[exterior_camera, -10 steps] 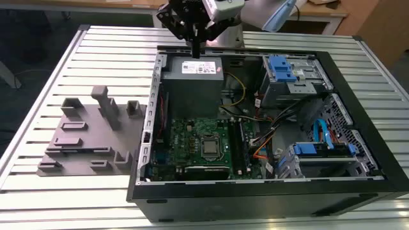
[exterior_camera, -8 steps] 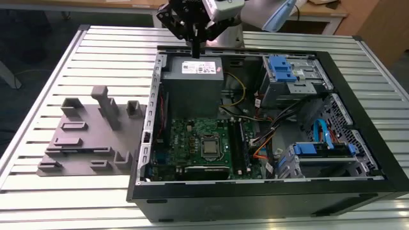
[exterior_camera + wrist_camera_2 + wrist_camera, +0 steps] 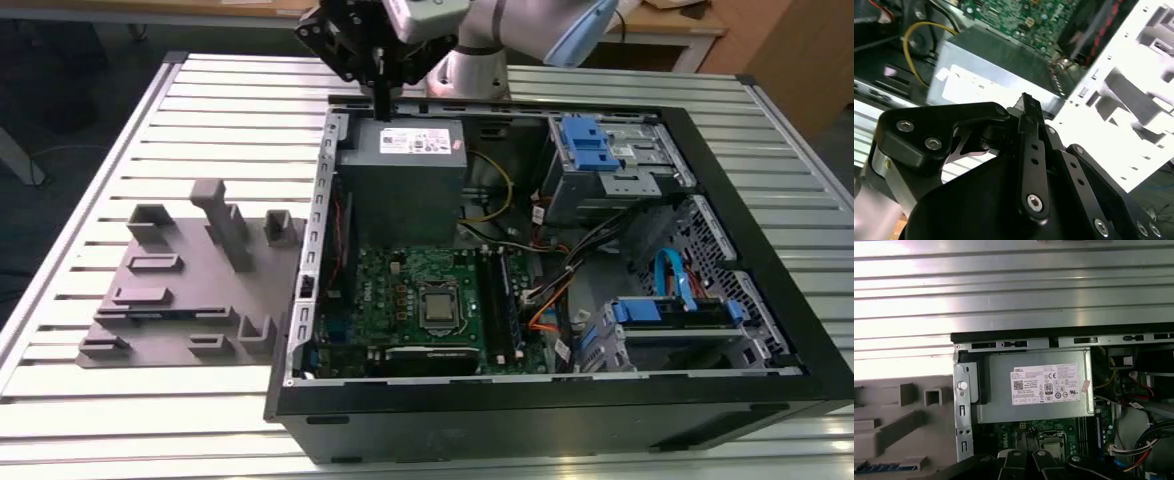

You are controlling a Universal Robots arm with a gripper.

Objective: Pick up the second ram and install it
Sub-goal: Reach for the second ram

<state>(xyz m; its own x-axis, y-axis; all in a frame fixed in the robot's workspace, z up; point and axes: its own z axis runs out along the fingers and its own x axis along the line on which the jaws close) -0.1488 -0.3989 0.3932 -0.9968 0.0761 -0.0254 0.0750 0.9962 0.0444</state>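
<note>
**Exterior view.** My claw (image 3: 383, 112) hangs over the edge of the grey power supply (image 3: 400, 170) that meets the case wall. Its two thin black fingers are drawn together into one narrow bar, with nothing visible between them. The power supply is a plain sheet-metal box with a white label, set in a corner of the open black case (image 3: 534, 415). The green motherboard (image 3: 394, 290) lies just beside it. The case rests on a ribbed aluminium tabletop (image 3: 227, 110). Outside the case wall nearest the power supply stands a matt grey slotted holder block (image 3: 174, 300).

**First wrist view.** This looks down on the power supply's label. A blue strip, which I take for the second ram (image 3: 884, 467), lies in a slot of the holder block, well apart from the power supply and from my claw. The picture's edge cuts it off, and its chips cannot be made out.

**Second wrist view.** The claw (image 3: 1029, 102) shows its black, bolted linkages, closed at the tip. A yellow cable (image 3: 911, 45) loops beside the power supply. The holder block appears pale here, its slots hard to tell apart.
</note>
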